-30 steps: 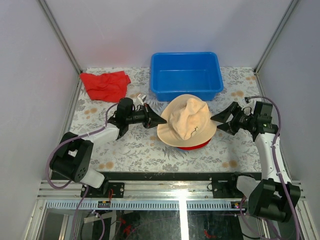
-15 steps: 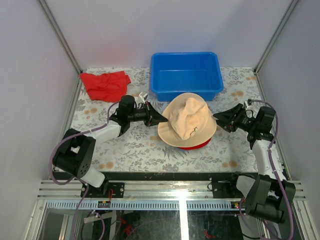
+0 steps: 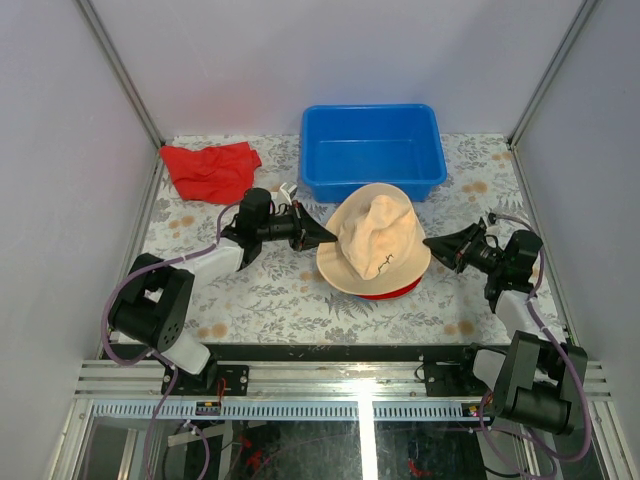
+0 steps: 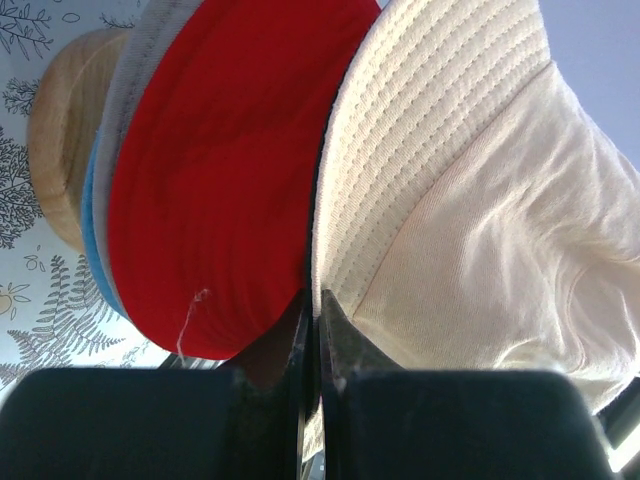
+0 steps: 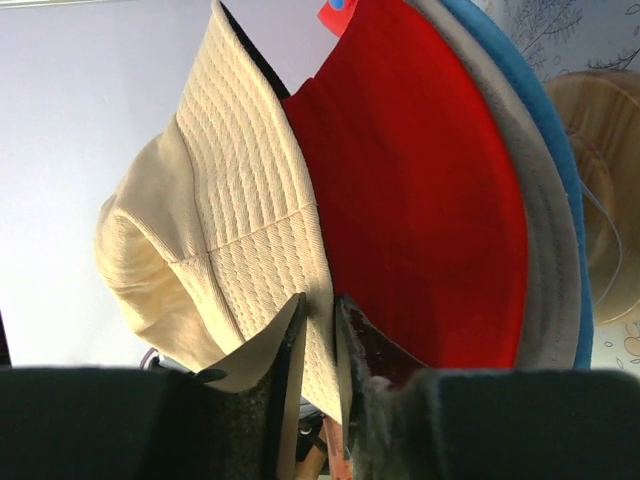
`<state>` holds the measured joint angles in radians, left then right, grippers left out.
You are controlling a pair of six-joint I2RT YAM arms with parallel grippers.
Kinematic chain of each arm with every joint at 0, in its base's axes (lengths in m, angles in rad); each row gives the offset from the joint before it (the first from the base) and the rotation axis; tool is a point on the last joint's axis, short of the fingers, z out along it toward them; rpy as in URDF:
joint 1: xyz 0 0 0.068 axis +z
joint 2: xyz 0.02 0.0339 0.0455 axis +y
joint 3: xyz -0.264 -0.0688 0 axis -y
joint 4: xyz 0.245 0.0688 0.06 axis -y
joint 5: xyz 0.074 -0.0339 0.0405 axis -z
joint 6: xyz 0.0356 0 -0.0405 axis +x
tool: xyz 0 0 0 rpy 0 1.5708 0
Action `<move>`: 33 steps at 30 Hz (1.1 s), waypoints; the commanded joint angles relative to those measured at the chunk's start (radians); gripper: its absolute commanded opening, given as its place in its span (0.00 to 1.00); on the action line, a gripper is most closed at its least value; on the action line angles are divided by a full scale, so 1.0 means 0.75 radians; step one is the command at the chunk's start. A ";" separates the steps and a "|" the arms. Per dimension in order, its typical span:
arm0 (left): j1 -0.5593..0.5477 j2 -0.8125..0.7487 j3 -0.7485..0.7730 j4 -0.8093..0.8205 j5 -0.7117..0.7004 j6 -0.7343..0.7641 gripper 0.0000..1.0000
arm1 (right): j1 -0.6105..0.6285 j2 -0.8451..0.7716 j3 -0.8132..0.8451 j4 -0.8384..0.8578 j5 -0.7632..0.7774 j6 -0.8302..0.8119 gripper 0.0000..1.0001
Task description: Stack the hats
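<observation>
The hats sit in one pile at the table's middle, the peach-beige hat (image 3: pixel 375 245) on top with its crown crumpled. A red hat (image 3: pixel 388 293) peeks out under its near brim. My left gripper (image 3: pixel 325 240) is shut on the beige brim's left edge. In the left wrist view the beige hat (image 4: pixel 450 200) lies over the red hat (image 4: pixel 220 180), and the left gripper (image 4: pixel 318 300) pinches the brim. My right gripper (image 3: pixel 432 243) holds the right edge. In the right wrist view the right gripper (image 5: pixel 320 305) has the beige hat (image 5: pixel 220 200) between its jaws, beside the red hat (image 5: pixel 420 200), grey hat (image 5: pixel 545 270) and blue hat (image 5: pixel 540 110).
A blue plastic bin (image 3: pixel 372 150) stands just behind the pile. A red cloth (image 3: pixel 210 170) lies at the back left. The wooden stand (image 5: pixel 605 150) shows under the hats. Enclosure walls and metal posts close off the table's sides and back.
The right gripper's jaws have closed from wide open onto the beige brim, and that arm has turned. The left gripper stayed shut on the brim.
</observation>
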<state>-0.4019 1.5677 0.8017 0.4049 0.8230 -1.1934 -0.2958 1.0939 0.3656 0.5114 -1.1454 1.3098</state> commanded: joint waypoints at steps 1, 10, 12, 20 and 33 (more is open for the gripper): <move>0.010 0.012 0.038 0.034 0.001 -0.004 0.00 | -0.004 0.013 -0.014 0.243 -0.048 0.130 0.15; 0.012 0.032 0.070 0.028 0.001 -0.007 0.00 | -0.021 0.016 0.038 0.070 -0.004 0.030 0.00; 0.016 0.042 0.068 0.030 0.001 -0.006 0.00 | -0.042 0.014 0.116 -0.322 0.029 -0.245 0.00; 0.032 0.078 0.009 0.040 0.009 0.035 0.00 | -0.051 0.096 0.206 -0.839 0.176 -0.710 0.00; 0.060 0.284 -0.176 0.179 0.054 0.130 0.00 | -0.050 0.111 0.178 -1.019 0.318 -0.902 0.00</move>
<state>-0.3843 1.6928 0.7410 0.5587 0.8631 -1.1759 -0.3237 1.1755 0.5098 -0.1646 -1.0393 0.7212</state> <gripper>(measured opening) 0.010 0.019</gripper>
